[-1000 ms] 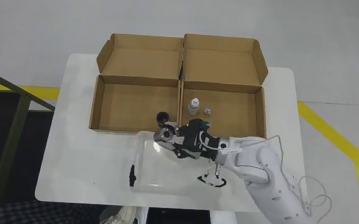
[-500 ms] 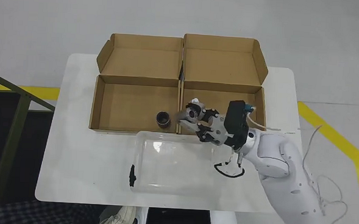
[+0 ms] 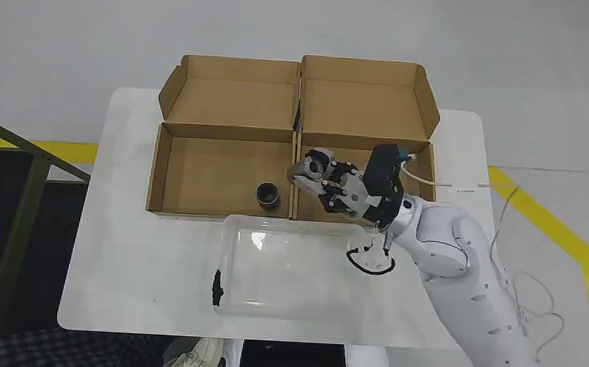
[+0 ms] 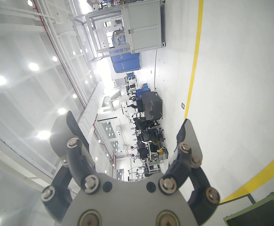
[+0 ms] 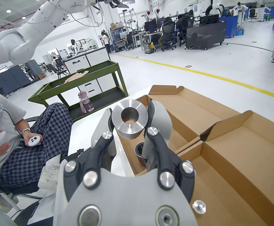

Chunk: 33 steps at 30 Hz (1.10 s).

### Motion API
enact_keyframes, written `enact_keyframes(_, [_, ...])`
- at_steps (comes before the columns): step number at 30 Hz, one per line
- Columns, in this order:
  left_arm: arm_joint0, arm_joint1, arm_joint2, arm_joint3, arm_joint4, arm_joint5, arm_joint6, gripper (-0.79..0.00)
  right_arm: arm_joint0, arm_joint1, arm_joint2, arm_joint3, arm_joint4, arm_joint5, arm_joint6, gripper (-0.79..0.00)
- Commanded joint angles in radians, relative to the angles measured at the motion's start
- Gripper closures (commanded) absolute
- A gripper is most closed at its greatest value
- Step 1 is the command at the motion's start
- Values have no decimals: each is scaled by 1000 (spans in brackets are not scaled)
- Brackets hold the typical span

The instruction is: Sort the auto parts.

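White table [image 3: 132, 225] holds two cardboard boxes side by side at the back, with a clear bin [image 3: 270, 272] right in front of them. The left box [image 3: 158, 171] has a black cylinder [image 3: 267, 193] near its front right corner. The right box [image 3: 430, 181] has a small silver cap [image 5: 199, 206] on its floor. A second ago the right gripper [image 3: 313, 166] was over the bin's back edge. Now it's swung back over the right box, just beside the shared wall [image 3: 296, 149]. That arm comes in from the front right, its jaws clamped tight on the sides of a metal ring [image 5: 130, 118]. The left gripper [image 4: 128, 124] points off into the room, jaws spread wide with nothing in them.
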Motion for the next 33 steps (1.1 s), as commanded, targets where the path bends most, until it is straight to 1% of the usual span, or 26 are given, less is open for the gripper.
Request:
enact_keyframes(1, [0, 0, 0, 0, 0, 0, 0, -785, 27, -5, -23, 19, -21, 24, -4, 0])
enact_keyframes(7, [0, 0, 0, 0, 0, 0, 0, -785, 107, -26, -108, 71, -108, 101, -3, 0])
enact_keyframes(22, [0, 0, 0, 0, 0, 0, 0, -785, 277, -97, -313, 277, -208, 257, -25, 0])
enact_keyframes(33, [0, 0, 0, 0, 0, 0, 0, -785, 352, -147, -403, 391, -289, 404, 37, 0])
